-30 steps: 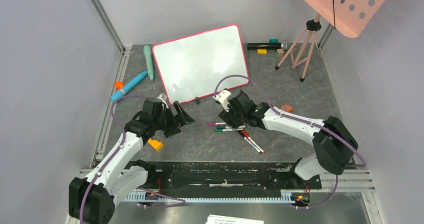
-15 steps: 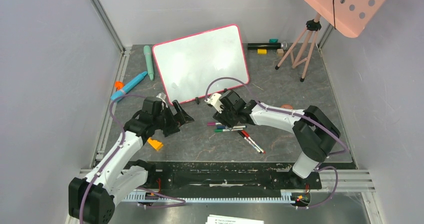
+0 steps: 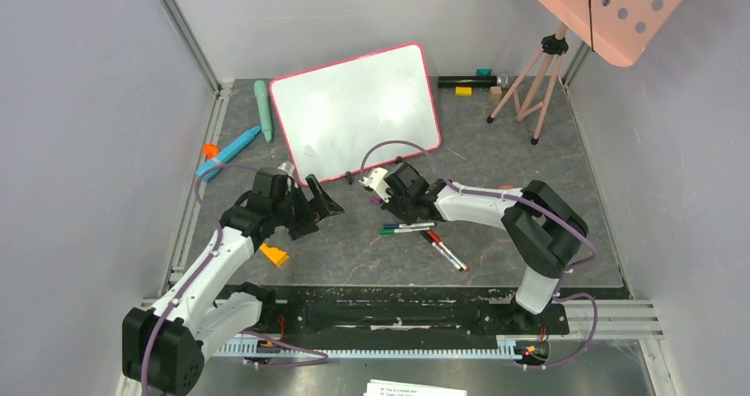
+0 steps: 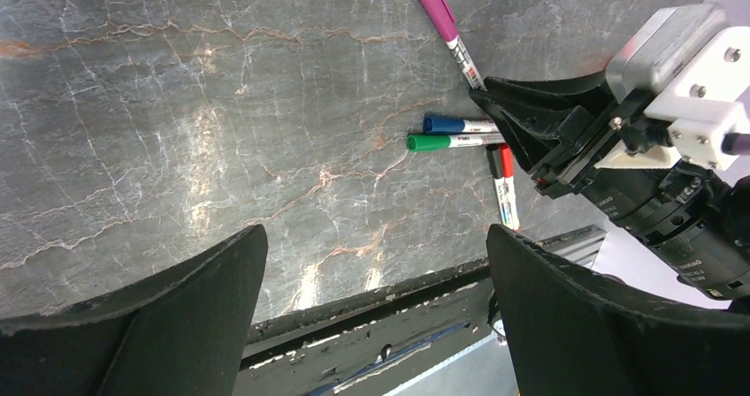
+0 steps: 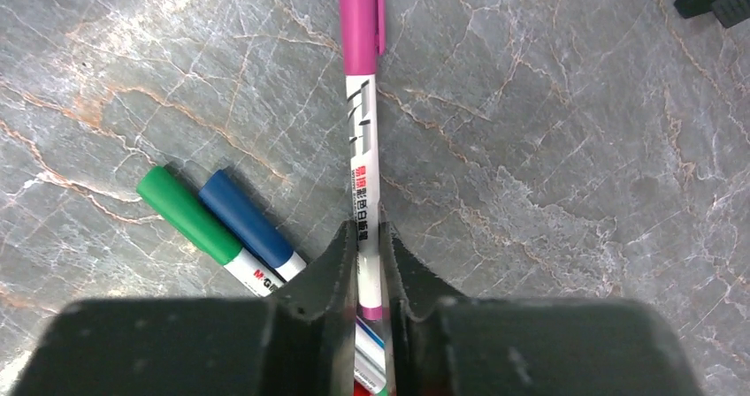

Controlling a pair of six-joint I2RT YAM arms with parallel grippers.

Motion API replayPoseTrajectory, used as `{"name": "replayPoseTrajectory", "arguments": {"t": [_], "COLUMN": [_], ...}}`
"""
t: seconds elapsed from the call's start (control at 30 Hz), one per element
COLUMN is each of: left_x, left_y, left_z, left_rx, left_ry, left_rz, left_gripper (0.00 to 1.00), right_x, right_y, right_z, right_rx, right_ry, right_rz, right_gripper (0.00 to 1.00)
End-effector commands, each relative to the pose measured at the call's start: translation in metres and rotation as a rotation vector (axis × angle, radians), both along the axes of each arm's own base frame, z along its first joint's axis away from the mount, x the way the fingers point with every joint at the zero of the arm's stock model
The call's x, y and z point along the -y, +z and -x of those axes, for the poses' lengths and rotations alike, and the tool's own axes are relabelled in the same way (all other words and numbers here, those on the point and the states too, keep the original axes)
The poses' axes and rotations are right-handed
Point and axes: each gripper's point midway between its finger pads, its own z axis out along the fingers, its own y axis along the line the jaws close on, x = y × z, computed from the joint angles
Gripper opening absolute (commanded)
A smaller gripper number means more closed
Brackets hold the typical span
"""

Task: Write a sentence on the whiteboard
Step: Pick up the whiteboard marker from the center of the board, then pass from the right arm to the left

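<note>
Closing within the last second, the right gripper (image 5: 367, 237) now pinches the magenta-capped white marker (image 5: 362, 131), centre frame; the left gripper (image 4: 371, 241) gapes empty; writing can follow.

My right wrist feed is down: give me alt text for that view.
The right claw pinches the white barrel of a pink marker, whose cap points away from the camera. A green marker and a blue marker lie side by side to its left on the marbled table.
</note>
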Motion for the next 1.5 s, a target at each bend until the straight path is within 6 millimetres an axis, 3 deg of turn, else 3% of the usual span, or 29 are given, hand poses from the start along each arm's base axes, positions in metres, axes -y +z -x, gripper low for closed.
{"name": "replayPoseTrajectory", "arguments": {"t": [0.0,0.3,0.53,0.67,0.97,1.13,1.47], "left_x": [0.004,0.035,0.049,0.058,0.061,0.059,0.057], "left_y": [0.020,0.047,0.061,0.066,0.077,0.083,0.081], "left_z": [-0.013,-0.036,-0.059,-0.069,-0.075,-0.078,-0.078], "left_rx": [0.053,-0.099,-0.109,-0.072,0.046,0.088,0.096], "left_ry": [-0.002,0.153,0.181,0.173,0.202,0.217,0.220], "left_rz": [0.010,0.262,0.315,0.339,0.315,0.334,0.322], "left_gripper": [1.00,1.00,0.98,0.92,0.72,0.53,0.47], "right_x": [-0.010,-0.022,-0.050,-0.065,-0.078,-0.080,-0.079], "right_y": [0.021,0.084,0.116,0.132,0.151,0.152,0.157], "right_z": [-0.007,-0.001,0.016,0.021,0.027,0.032,0.031], "right_rx": [0.050,0.110,0.020,-0.018,-0.058,-0.078,-0.073], "right_ry": [0.008,0.032,0.105,0.126,0.152,0.170,0.175], "right_rz": [-0.052,-0.209,-0.346,-0.417,-0.485,-0.494,-0.488], "right_gripper": [0.07,0.00,0.00,0.00,0.00,0.00,0.00]}}
